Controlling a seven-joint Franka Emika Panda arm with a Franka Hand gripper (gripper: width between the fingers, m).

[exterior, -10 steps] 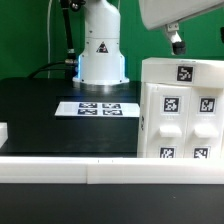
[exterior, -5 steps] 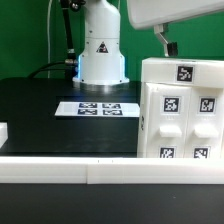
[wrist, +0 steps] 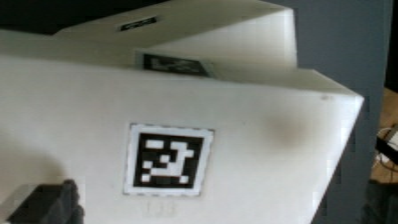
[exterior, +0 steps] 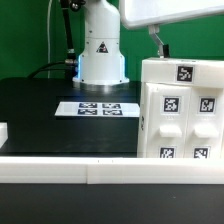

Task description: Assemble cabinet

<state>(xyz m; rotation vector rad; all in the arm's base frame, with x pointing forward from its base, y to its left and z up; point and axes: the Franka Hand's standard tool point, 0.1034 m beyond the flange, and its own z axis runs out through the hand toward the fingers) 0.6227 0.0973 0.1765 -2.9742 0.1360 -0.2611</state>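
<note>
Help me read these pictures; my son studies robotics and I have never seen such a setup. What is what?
The white column at the back is the robot arm's base. Its claw hangs from above, just over the cabinet, the big white box with black-and-white tags at the exterior view's right. One picture is taken by a camera off the arm; the other by a camera on the wrist, looking closely at the cabinet's top and one tag. On the black table lies the flat marker board. The claw seems to hold nothing, and it is fully open.
</note>
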